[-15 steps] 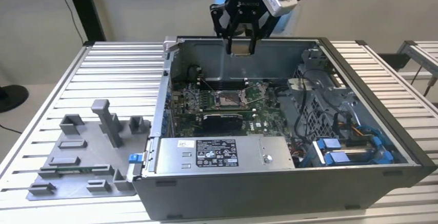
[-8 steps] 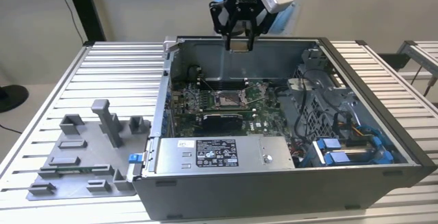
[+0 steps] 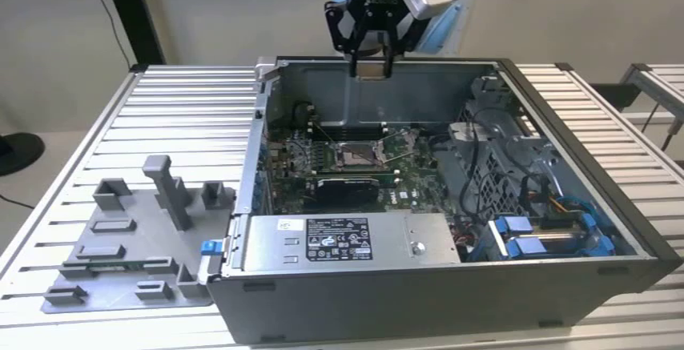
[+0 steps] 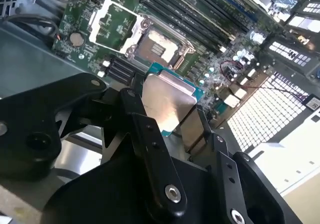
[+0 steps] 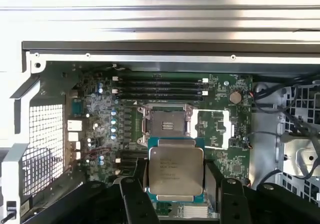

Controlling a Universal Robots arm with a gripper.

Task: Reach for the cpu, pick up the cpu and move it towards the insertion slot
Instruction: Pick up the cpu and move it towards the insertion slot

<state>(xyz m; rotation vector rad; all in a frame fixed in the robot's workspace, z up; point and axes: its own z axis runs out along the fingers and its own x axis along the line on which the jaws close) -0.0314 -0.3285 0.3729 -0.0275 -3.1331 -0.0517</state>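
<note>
My gripper (image 3: 371,68) hangs above the far wall of the open computer case, shut on the cpu (image 3: 371,70). In both wrist views the cpu (image 5: 175,170) (image 4: 167,101) is a flat silvery square with a teal-green edge, clamped between the black fingers (image 5: 134,196) (image 4: 142,126). The insertion slot (image 3: 354,155) lies below on the green motherboard, a square socket with a shiny metal frame and dark centre (image 5: 165,123) (image 4: 156,45). The held cpu is well above the slot and apart from it.
The case (image 3: 556,230) holds a labelled power supply (image 3: 339,240), cables and blue drive brackets (image 3: 534,234) on the exterior view's right. A grey fixture plate (image 3: 128,250) with blocks lies on the slatted table at the exterior view's left.
</note>
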